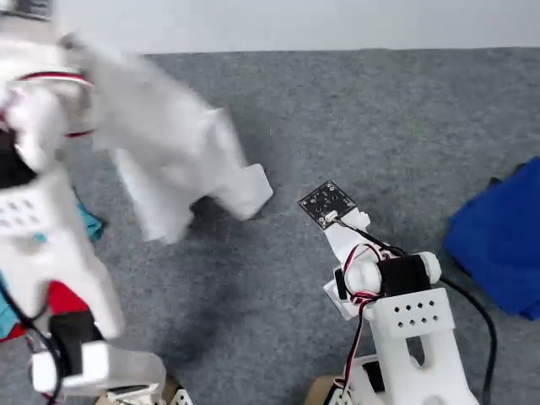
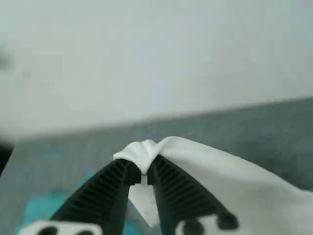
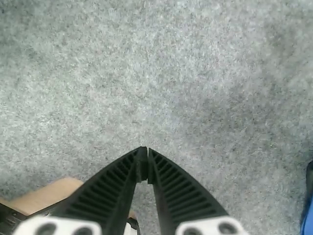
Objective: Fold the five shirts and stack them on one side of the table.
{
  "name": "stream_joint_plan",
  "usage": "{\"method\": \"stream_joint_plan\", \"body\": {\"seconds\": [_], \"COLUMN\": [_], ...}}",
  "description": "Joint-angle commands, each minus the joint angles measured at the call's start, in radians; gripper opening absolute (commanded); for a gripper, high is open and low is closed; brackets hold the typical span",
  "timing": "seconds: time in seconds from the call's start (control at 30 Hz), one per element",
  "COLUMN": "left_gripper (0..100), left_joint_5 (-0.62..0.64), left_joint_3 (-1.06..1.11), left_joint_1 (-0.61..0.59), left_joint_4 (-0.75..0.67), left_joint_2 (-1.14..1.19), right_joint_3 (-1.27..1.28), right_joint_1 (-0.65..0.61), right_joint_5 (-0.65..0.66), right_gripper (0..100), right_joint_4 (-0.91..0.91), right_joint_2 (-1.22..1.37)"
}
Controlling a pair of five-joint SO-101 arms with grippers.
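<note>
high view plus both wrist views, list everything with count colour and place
white shirt: 1, white, hanging from the left hand, far left
blue shirt: 1, blue, table's right edge
teal cloth: 1, teal, left edge, beside the left arm
red cloth: 1, red, left edge, under the left arm
table: 1, grey, under everything
tan object: 1, tan, by the right arm's base
left hand: 1, black, shut on the white shirt
right hand: 1, black, shut, over the table

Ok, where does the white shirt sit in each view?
High view: white shirt held up at upper left, over the grey mat.
Left wrist view: its fold pinched in the left hand, mat behind.
Right wrist view: grey mat beneath the shut right hand.
Shared landmark: the grey mat.
</note>
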Motion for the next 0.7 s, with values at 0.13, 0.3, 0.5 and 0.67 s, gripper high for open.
{"method": "stream_joint_plan", "body": {"seconds": [0.13,0.3,0.5,0.67], "left_gripper": [0,0,0,0], "left_joint_5": [-0.068,-0.117,-0.161,-0.181], "left_joint_3": [0.17,0.193,0.191,0.189], "left_joint_1": [-0.425,-0.543,-0.537,-0.525], "left_joint_4": [0.08,0.129,0.195,0.204], "left_joint_2": [0.186,0.316,0.344,0.342], "right_joint_3": [-0.008,-0.008,-0.008,-0.009], "right_joint_1": [-0.007,-0.007,-0.007,-0.008], "right_joint_5": [0.009,0.009,0.009,0.009], "right_gripper": [1.0,1.0,1.0,1.2], "right_joint_4": [-0.016,-0.013,-0.008,-0.013], "right_joint_2": [-0.01,-0.01,-0.012,-0.018]}}
